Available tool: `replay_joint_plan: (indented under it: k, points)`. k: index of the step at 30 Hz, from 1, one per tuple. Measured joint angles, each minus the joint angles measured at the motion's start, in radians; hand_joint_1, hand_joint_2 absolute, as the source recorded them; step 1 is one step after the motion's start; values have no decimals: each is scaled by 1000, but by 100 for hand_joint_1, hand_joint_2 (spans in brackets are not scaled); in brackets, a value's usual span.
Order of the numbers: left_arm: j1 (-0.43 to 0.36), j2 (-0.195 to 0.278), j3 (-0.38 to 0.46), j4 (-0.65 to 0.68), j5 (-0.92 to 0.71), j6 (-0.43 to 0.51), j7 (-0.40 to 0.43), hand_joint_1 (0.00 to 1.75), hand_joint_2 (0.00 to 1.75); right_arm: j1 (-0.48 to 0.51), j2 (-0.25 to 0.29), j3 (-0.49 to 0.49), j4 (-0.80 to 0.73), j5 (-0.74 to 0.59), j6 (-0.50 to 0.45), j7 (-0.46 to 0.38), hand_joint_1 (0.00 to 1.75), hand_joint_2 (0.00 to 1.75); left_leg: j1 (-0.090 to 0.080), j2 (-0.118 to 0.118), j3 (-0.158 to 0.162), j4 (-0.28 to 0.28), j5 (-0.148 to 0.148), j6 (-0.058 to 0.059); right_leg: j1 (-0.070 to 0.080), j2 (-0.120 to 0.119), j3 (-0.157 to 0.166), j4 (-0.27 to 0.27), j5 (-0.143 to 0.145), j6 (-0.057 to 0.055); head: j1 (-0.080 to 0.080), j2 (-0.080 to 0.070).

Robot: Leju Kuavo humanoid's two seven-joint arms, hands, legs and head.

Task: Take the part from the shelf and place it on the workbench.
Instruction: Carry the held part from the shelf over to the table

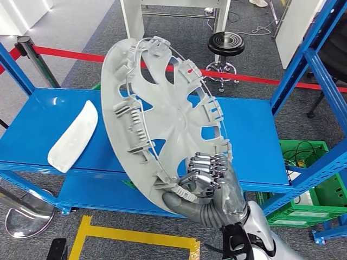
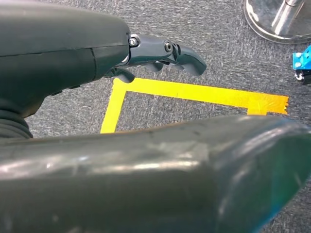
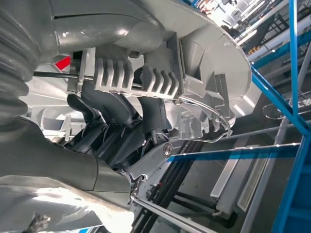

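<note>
Right hand [image 1: 206, 187] grips the grey wheel cover [image 1: 164, 116] by its rim; left hand [image 2: 161, 51] hangs loosely curled, holding nothing.

Right hand [image 1: 206, 181] grips the tilted wheel cover [image 1: 164, 119] (ribbed side showing) above the shelf [image 1: 254, 135].

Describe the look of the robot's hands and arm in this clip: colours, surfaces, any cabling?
The right hand has shiny metallic-grey segmented fingers, a thick grey thumb and a grey ribbed wrist cover; behind it the arm is glossy silver with black fittings. The left hand shows dark grey fingers with small round pivot screws. No cabling is visible.
</note>
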Motion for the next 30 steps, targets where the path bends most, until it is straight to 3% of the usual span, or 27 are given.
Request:
replay_joint_plan:
  k: [3, 7, 30]
  points:
    - [-1, 0, 0, 1, 1, 1, -2, 0, 0, 0, -3, 0, -3, 0, -6, 0, 175, 175, 0, 0, 0, 0, 0, 0, 0, 0, 0, 0, 0, 0, 0, 0]
    - [-1, 0, -1, 1, 1, 1, -3, 0, 175, 0, -6, 0, -5, 0, -7, 0, 175, 175, 0, 0, 0, 0, 0, 0, 0, 0, 0, 0, 0, 0, 0, 0]
    - [-6, 0, -25, 2, 9, 4, -57, 0, 175, 4, -20, 0, -11, 10, -42, 4, 175, 175, 0, 0, 0, 0, 0, 0, 0, 0, 0, 0, 0, 0, 0, 0]
